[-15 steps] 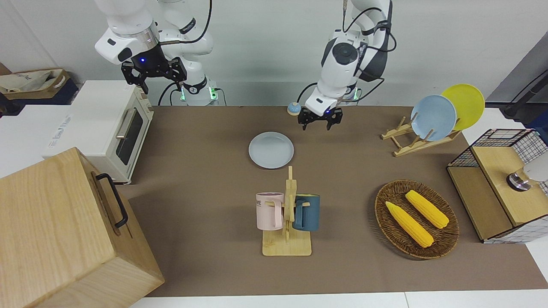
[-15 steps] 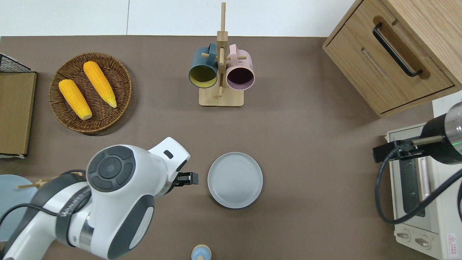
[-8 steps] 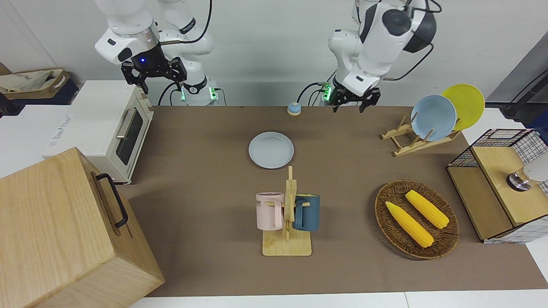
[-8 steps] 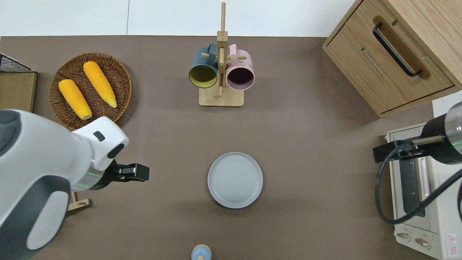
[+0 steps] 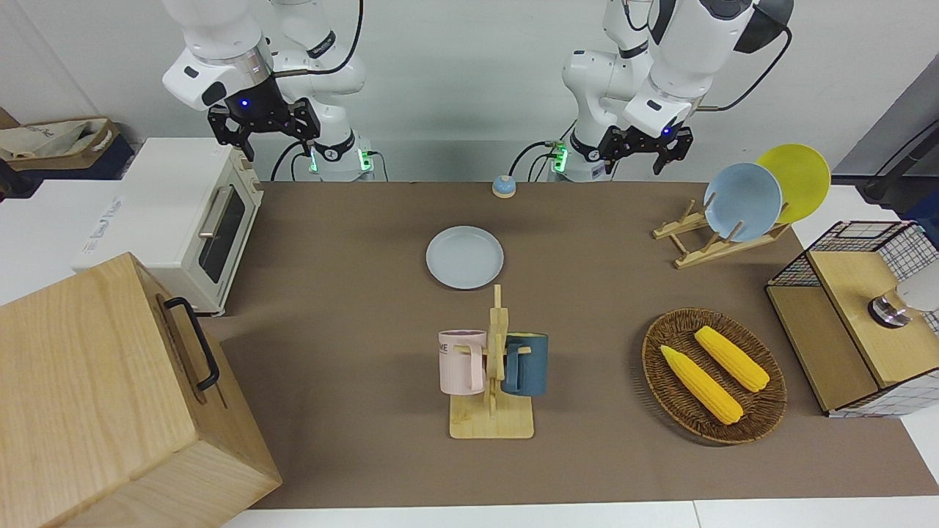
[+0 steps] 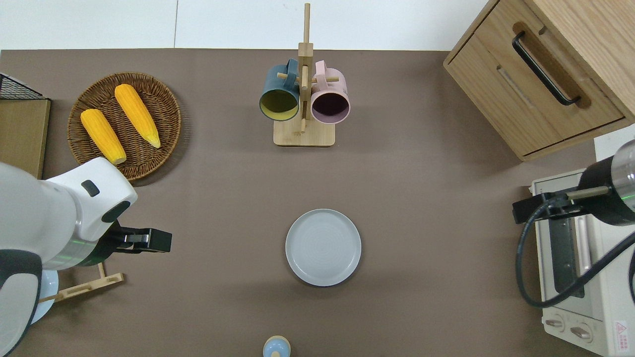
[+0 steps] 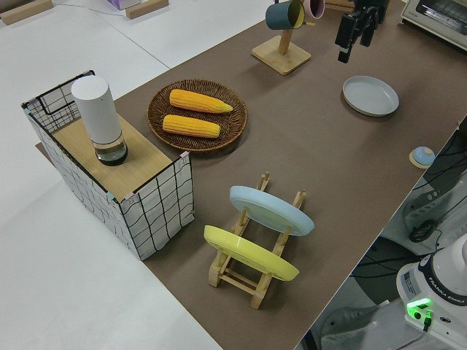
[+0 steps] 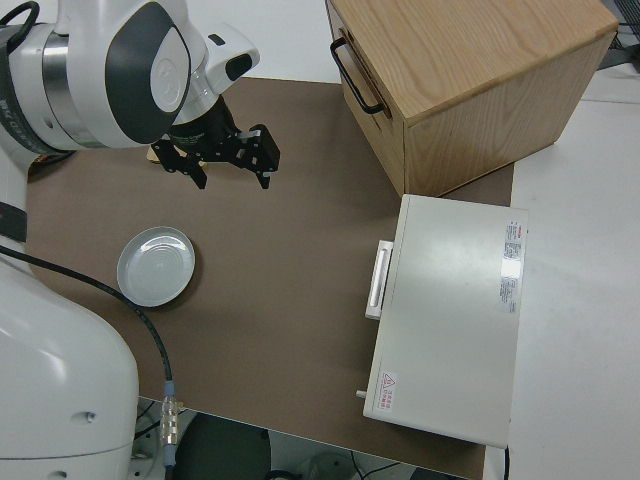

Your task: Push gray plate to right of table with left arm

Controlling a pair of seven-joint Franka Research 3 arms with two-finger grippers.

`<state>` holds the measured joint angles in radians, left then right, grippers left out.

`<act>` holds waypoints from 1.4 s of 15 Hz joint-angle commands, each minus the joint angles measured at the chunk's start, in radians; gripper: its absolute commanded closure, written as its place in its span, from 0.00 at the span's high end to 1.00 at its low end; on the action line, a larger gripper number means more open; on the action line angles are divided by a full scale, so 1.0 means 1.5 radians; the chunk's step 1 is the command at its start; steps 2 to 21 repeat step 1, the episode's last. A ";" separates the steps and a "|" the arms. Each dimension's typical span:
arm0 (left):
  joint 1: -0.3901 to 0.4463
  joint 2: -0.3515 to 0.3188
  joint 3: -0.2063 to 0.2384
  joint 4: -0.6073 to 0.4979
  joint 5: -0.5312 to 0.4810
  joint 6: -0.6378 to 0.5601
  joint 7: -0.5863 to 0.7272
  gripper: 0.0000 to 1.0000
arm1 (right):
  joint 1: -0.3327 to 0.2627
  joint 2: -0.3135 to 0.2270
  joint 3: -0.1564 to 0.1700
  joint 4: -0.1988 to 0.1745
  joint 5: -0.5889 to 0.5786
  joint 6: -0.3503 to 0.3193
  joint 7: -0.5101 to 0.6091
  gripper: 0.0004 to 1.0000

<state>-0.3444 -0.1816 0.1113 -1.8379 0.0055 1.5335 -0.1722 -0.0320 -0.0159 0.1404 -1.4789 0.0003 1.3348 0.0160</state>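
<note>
The gray plate (image 5: 464, 257) (image 6: 323, 247) (image 7: 371, 95) (image 8: 155, 265) lies flat near the middle of the brown table (image 5: 352, 330), nearer to the robots than the mug rack. My left gripper (image 5: 645, 155) (image 6: 158, 240) hangs open and empty in the air. In the overhead view it is over bare table between the plate rack and the gray plate, well apart from the plate. The right arm is parked, its gripper (image 5: 264, 138) (image 8: 232, 175) open.
A mug rack (image 5: 493, 367) holds a pink and a blue mug. Toward the left arm's end stand a corn basket (image 5: 714, 375), a plate rack (image 5: 722, 238) and a wire crate (image 5: 858, 315). A toaster oven (image 5: 183, 213) and a wooden cabinet (image 5: 110, 396) fill the right arm's end.
The left arm has risen and swung away from beside the gray plate toward its own end of the table. The plate and the right arm have not moved.
</note>
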 commanded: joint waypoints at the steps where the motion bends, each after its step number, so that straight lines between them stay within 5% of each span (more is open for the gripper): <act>1: 0.004 -0.003 0.003 0.007 0.016 -0.014 0.009 0.99 | -0.012 -0.002 0.011 0.006 0.003 -0.010 0.009 0.98; 21: 0.004 -0.003 0.003 0.007 0.016 -0.014 0.009 0.99 | -0.012 -0.002 0.011 0.006 0.003 -0.010 0.009 0.98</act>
